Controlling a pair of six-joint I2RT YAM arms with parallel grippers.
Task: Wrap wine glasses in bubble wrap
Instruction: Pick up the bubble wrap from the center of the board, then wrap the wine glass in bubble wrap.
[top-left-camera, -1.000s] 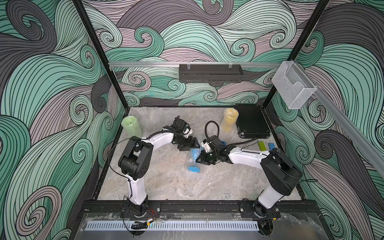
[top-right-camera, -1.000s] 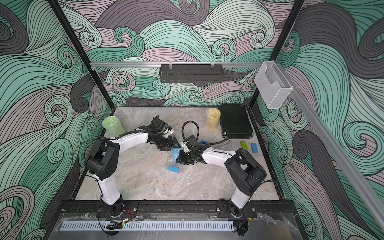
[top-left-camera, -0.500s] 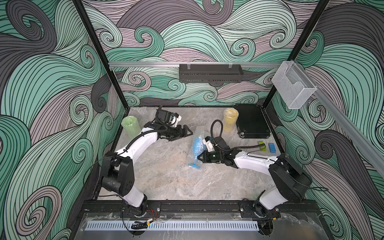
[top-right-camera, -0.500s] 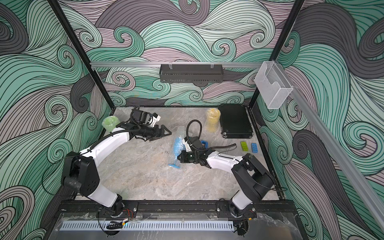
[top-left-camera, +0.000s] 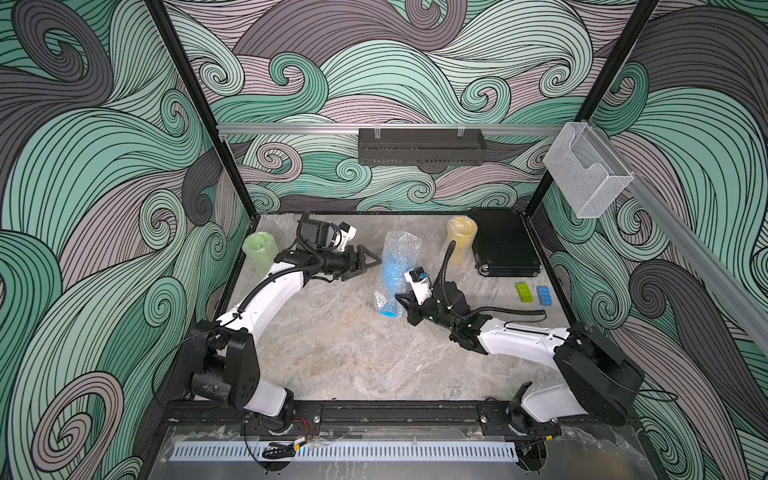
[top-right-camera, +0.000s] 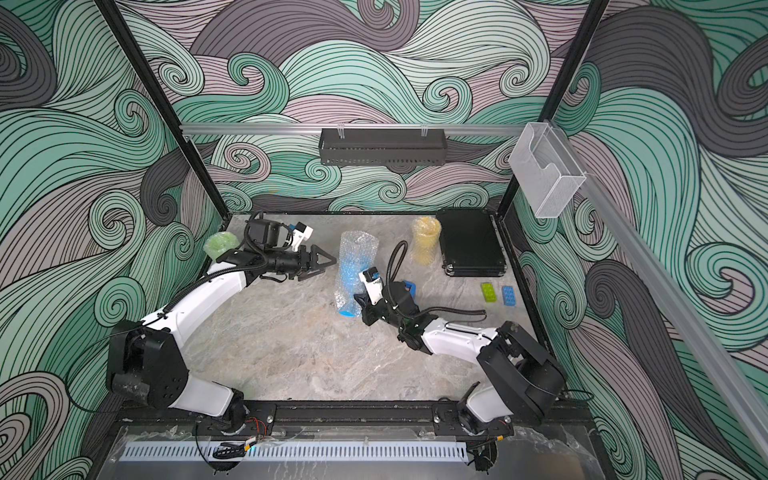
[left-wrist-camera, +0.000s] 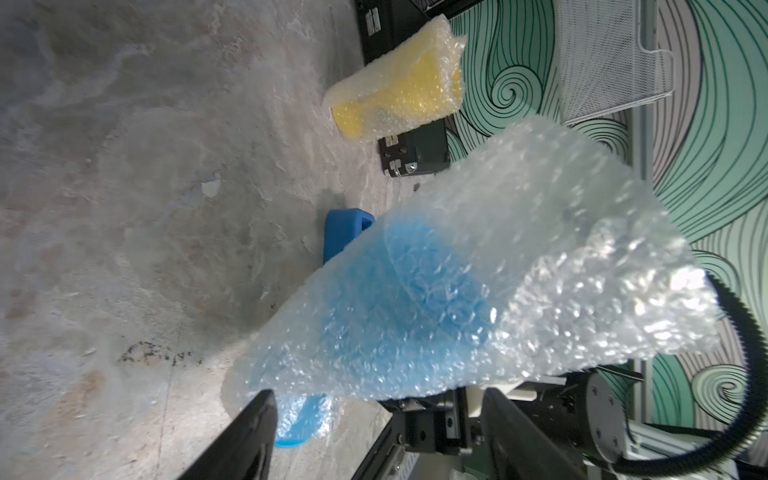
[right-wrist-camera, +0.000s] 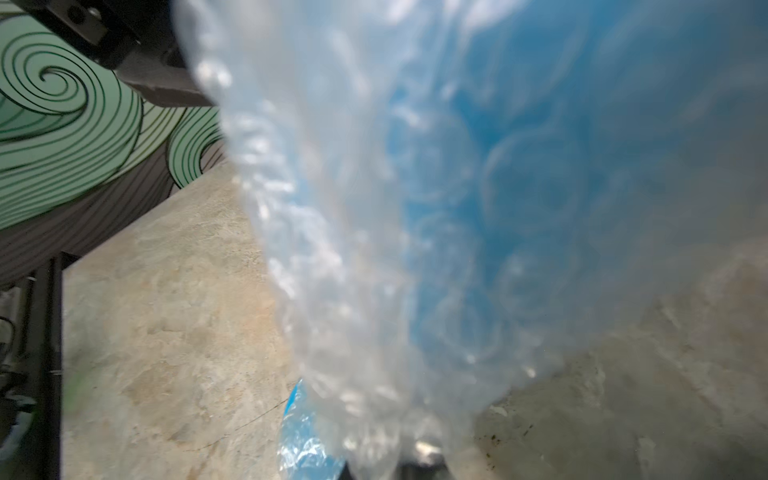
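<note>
A: Where is your blue plastic stemmed goblet (top-left-camera: 390, 274)?
B: Toward twelve o'clock of the grey marble table (top-left-camera: 353, 357), tilted inside a clear bubble wrap tube (top-left-camera: 399, 249), foot at the low end. Your right gripper (top-left-camera: 403, 303) is clamped on that tube's lower edge.
A: And your left gripper (top-left-camera: 368, 265)?
B: Jaws spread, holding nothing, just beside the tube at its nine o'clock.
A: The other two?
B: The yellow goblet (top-left-camera: 459, 245), in its own wrap, stands at one o'clock, just beside the closed black case (top-left-camera: 505, 245); the green goblet (top-left-camera: 259, 249), wrapped too, at ten o'clock.
</note>
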